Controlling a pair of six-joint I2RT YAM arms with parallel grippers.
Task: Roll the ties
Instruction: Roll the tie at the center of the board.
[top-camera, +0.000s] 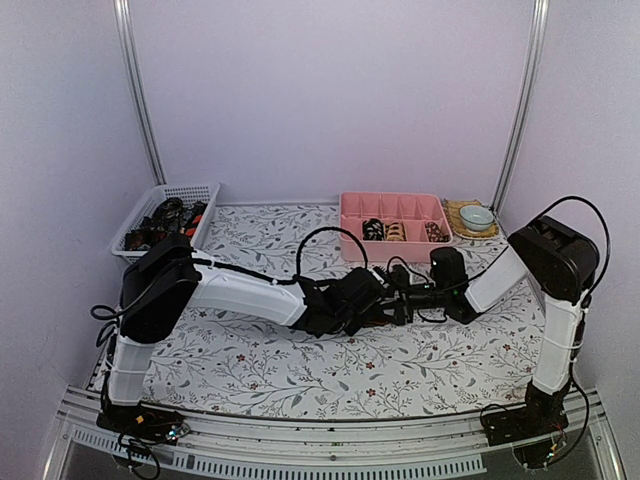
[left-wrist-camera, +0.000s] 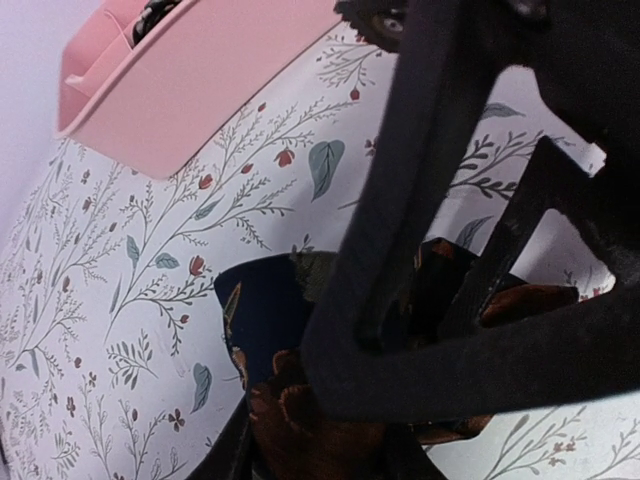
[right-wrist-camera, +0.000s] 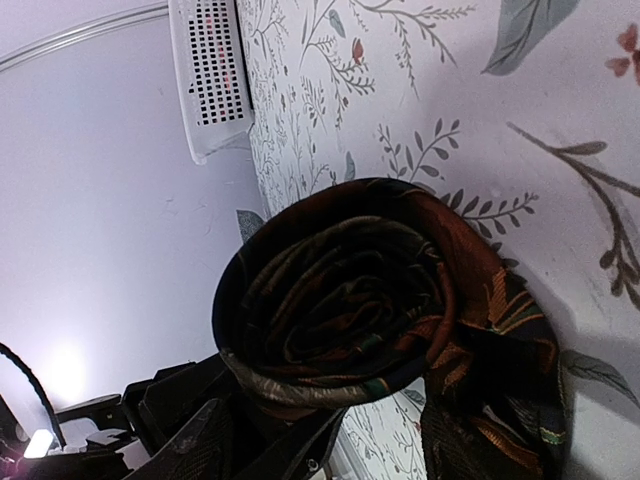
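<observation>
One coiled tie (right-wrist-camera: 350, 290) sat mid-table between the left gripper (top-camera: 378, 300) and right gripper (top-camera: 408, 292), just in front of the pink tray (top-camera: 400, 250).
Your right wrist view showed the dark, orange-patterned coil end-on against the floral cloth (top-camera: 270, 360); from above, both grippers hid it. Black framework blocked most of your left wrist view, but I could tell that the left hand gripped it. The white basket (top-camera: 190, 190) stood far left.

light: soft, even, lilac-tinted from above | shadows: faint ones are thrown on the tablecloth (top-camera: 300, 372), a deeper one beside the rolled tie (right-wrist-camera: 350, 290) | glare: a bright patch is seen low on the wall (right-wrist-camera: 62, 368) | focus: left wrist foreground is rendered blurred and dark
</observation>
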